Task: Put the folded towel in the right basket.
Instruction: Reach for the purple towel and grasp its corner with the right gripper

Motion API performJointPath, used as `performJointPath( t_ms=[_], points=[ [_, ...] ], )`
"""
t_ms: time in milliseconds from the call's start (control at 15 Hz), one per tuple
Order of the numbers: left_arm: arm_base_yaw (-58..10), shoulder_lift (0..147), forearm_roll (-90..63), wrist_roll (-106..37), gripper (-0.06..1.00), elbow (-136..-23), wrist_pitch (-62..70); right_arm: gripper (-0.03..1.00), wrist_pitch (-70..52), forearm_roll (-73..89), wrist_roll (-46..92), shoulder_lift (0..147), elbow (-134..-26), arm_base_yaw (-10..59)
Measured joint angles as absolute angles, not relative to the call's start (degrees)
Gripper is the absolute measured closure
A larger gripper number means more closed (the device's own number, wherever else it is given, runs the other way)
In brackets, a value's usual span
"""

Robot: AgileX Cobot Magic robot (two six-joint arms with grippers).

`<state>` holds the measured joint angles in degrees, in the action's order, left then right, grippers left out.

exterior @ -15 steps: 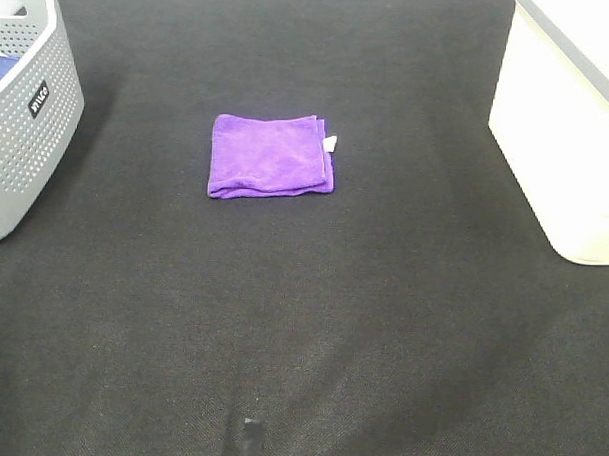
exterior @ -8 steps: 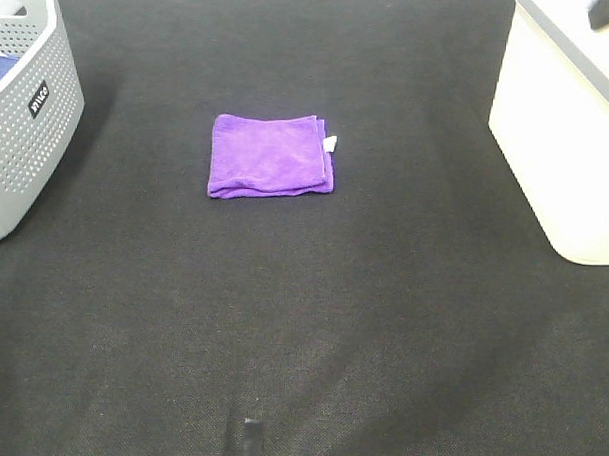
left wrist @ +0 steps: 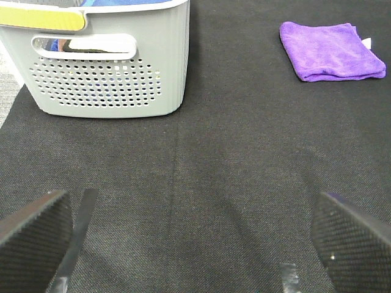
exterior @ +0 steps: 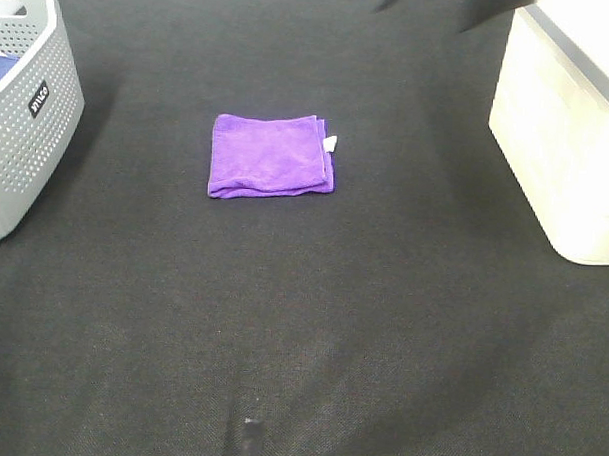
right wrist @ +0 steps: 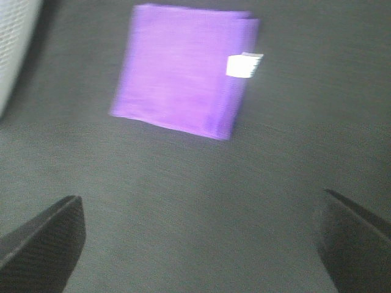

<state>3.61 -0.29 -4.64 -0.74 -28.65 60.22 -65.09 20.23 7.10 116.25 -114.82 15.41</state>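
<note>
The folded purple towel (exterior: 271,155) with a small white tag lies flat on the dark mat, left of the middle. It also shows in the left wrist view (left wrist: 330,50) and, blurred, in the right wrist view (right wrist: 183,68). The right basket (exterior: 568,137) is cream-white and stands at the right edge. My right gripper (exterior: 442,8) is a dark blur at the top edge, left of that basket; in its wrist view (right wrist: 201,238) the jaws stand wide open and empty, short of the towel. My left gripper (left wrist: 195,244) is open and empty, far from the towel.
A grey perforated basket (exterior: 28,128) with something blue inside stands at the left edge; it is close ahead in the left wrist view (left wrist: 110,79). A small dark mark (exterior: 248,438) sits on the mat near the front edge.
My right arm has come into the high view at the top, moving left from over the white basket towards the towel. The towel and the left arm have not moved.
</note>
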Motion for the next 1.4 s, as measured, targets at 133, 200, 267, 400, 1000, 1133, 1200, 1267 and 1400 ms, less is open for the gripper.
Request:
performJointPath(
  t_ms=[133,200,267,400,1000,1133,1200,1267,1400],
  points=[
    [3.61,-0.29,-4.64,-0.74,-0.04,-28.65,60.22,0.02,-67.44,24.06,7.1,125.65,-123.01,16.39],
    [3.61,-0.29,-4.64,-0.74,-0.04,-28.65,60.22,0.02,-68.53,25.27,7.1,130.46,-126.39,16.39],
    [3.61,-0.29,-4.64,-0.74,-0.04,-28.65,60.22,0.02,-69.04,26.24,7.1,134.36,-129.55,16.39],
    [3.61,-0.29,-4.64,-0.74,-0.04,-28.65,60.22,0.02,-68.98,26.64,7.1,141.58,-133.67,16.39],
    [3.61,-0.29,-4.41,-1.78,-0.04,-28.65,60.22,0.04,-56.15,30.25,4.87,149.89,-134.3,15.13],
    [3.61,-0.29,-4.41,-1.78,-0.04,-28.65,60.22,0.05,-54.55,34.66,6.07,150.69,-134.53,12.26],
    [3.61,-0.29,-4.41,-1.78,-0.04,-28.65,60.22,0.05,-54.26,35.81,6.25,151.15,-134.53,11.63],
    [3.61,-0.29,-4.24,-1.78,-0.04,-28.65,60.22,0.05,-54.26,36.84,6.76,151.83,-134.53,11.52],
    [3.61,-0.29,-4.24,-1.83,-0.04,-28.65,60.22,0.05,-55.92,38.04,7.85,153.84,-134.53,11.8]
  ],
)
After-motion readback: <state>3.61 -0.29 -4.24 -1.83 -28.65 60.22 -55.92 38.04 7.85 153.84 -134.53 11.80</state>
